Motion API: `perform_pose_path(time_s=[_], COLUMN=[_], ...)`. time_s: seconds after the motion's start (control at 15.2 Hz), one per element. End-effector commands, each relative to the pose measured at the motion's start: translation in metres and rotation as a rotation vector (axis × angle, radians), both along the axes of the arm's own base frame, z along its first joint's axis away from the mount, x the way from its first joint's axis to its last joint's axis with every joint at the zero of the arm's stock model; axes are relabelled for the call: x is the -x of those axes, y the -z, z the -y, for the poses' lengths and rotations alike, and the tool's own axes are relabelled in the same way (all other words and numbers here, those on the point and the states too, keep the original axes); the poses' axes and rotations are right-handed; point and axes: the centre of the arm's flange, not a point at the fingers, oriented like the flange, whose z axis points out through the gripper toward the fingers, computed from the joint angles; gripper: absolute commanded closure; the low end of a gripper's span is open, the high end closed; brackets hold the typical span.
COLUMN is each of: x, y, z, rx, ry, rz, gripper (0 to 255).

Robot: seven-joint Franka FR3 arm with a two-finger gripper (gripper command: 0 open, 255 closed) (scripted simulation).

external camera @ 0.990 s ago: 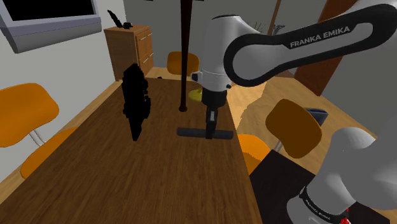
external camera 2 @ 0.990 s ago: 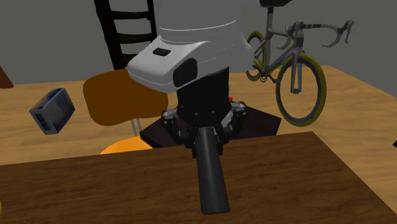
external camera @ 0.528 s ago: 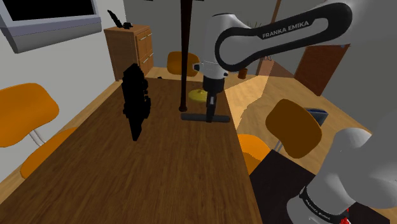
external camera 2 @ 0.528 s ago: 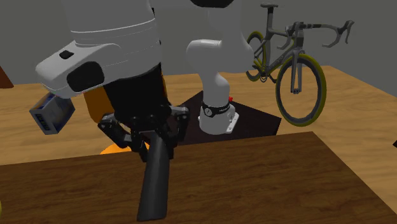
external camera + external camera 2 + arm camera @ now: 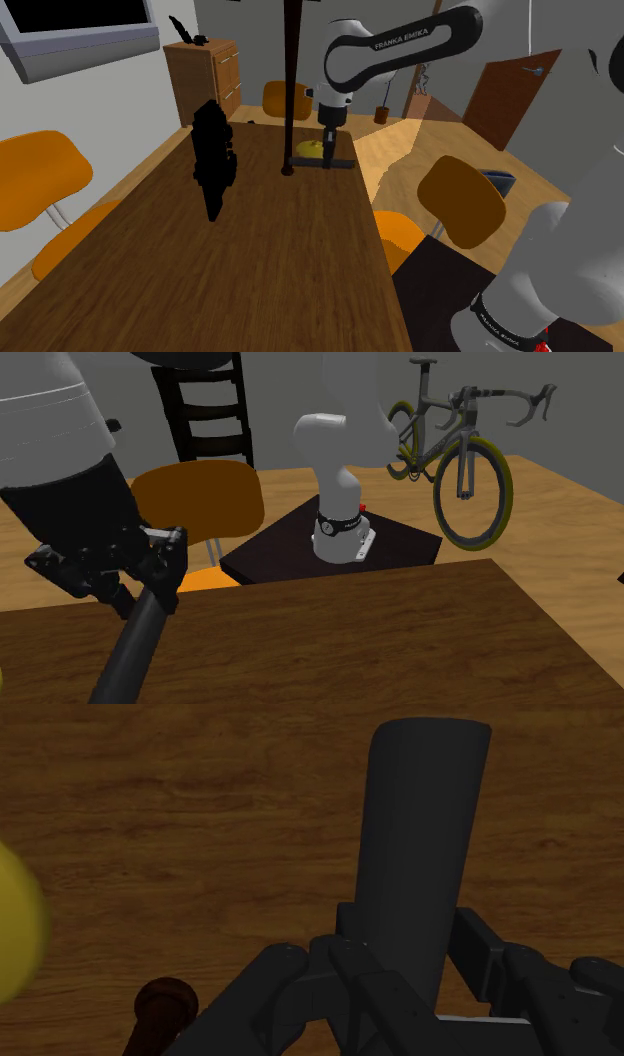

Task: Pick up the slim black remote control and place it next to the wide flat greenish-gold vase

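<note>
Right now the black remote [image 5: 345, 163] hangs crosswise in the pincer [image 5: 329, 142], clamped tight, low over the far end of the table [image 5: 270, 260]. One end sits close to the yellowish vase [image 5: 308, 149] and a dark pole [image 5: 291, 90]; a careless descent could knock either.

Dim, flat lighting; soft faint shadows; wrist view darkest.
</note>
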Motion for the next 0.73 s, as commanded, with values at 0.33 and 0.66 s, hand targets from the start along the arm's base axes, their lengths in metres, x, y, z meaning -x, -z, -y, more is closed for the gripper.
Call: perform_pose_path(time_s=[0.33, 0.66], x=[-0.062, -0.096], y=[0.000, 0.006], z=[0.065, 0.102], rx=[0.001, 0.001], ry=[-0.001, -0.001], rz=[0.001, 0.001], gripper=[255, 255])
